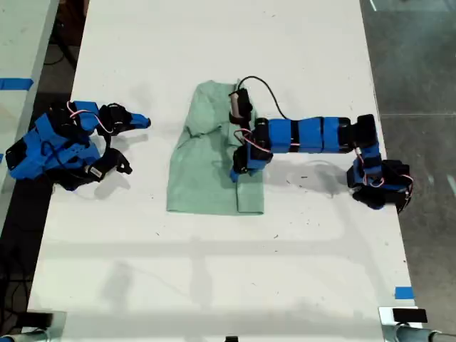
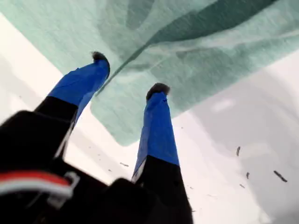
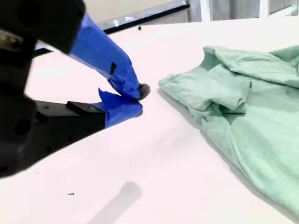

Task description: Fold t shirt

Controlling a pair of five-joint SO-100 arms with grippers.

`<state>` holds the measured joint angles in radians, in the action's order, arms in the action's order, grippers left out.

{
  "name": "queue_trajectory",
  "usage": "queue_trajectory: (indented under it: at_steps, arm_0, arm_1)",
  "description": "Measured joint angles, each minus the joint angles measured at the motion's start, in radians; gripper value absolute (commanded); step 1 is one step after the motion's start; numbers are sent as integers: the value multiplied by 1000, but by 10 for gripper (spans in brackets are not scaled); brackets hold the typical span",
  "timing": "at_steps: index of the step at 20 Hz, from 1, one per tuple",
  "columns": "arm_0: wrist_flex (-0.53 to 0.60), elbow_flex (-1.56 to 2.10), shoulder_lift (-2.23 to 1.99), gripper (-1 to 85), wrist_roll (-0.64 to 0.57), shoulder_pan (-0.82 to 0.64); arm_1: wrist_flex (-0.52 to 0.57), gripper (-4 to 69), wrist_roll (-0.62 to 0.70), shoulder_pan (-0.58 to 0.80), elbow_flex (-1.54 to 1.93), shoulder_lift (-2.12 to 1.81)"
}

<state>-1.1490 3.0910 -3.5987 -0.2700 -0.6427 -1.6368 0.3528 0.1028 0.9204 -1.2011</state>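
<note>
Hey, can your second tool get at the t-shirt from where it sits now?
Probably yes: my second tool sits shut on bare table beside the t-shirt, with nothing between them.

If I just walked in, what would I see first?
Probably the pale mint-green cloth t-shirt, partly folded and rumpled in the middle of the white table. Then my first gripper, blue-fingered and open, poised over the shirt's edge on the exterior view's right. My second gripper sits shut, away from the shirt, at the exterior view's left.
</note>
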Motion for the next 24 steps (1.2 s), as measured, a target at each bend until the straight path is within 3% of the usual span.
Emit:
queue_trajectory:
  at_steps: [2, 8, 11, 17, 20, 22, 24]
  arm_0:
    - [0, 0, 0, 0, 0, 0]
    - [0, 0, 0, 0, 0, 0]
    - [0, 0, 0, 0, 0, 0]
    - [0, 0, 0, 0, 0, 0]
    - [0, 0, 0, 0, 0, 0]
    - [0, 0, 0, 0, 0, 0]
    - [0, 0, 0, 0, 0, 0]
  arm_1:
    - [-63, 172, -23, 0, 49, -112]
    - [-72, 149, -98, 44, 505, -505]
    - [12, 104, -124, 71, 824, -775]
    - [324, 69, -137, 104, 1565, -1333]
    - [433, 12, -115, 130, 1830, -1506]
    - [457, 10, -87, 141, 1960, -1692]
    - [373, 10, -83, 144, 2092, -1983]
